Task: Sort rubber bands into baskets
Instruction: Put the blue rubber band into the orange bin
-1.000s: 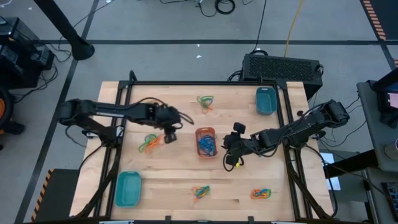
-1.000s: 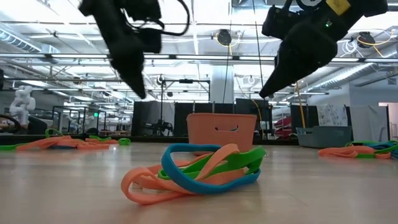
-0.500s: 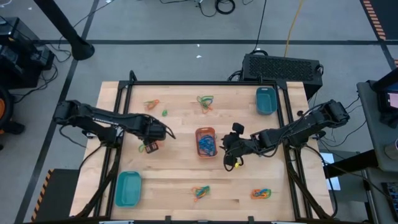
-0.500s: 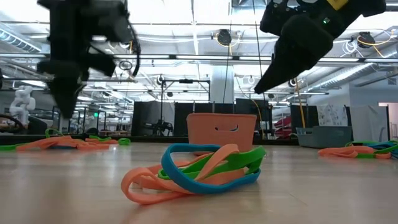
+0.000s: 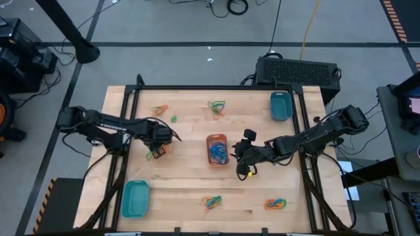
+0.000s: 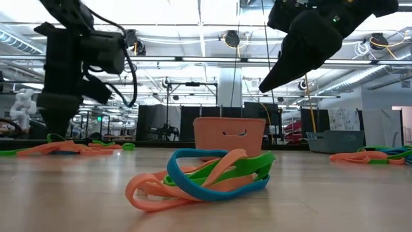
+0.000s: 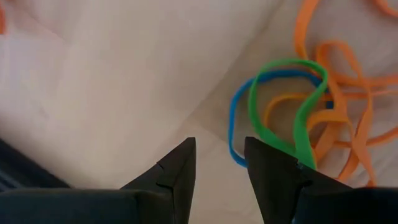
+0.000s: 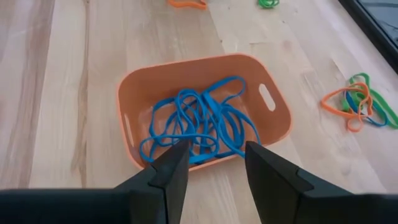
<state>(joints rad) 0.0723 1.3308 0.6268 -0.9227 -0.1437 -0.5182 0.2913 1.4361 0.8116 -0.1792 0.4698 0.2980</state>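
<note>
Under my left gripper (image 7: 217,165), jaws apart, lies a tangle of rubber bands (image 7: 305,118), at nine o'clock from the orange basket (image 5: 217,149). Grabbing several colours together could spoil the sorting. My right gripper (image 8: 214,155) waits apart too.

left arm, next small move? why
Probably lower the left gripper onto the tangle of bands and pinch one. Its jaws are open and empty with the green, blue and orange loops just ahead on the table. The right gripper waits, open, at the orange basket.
</note>
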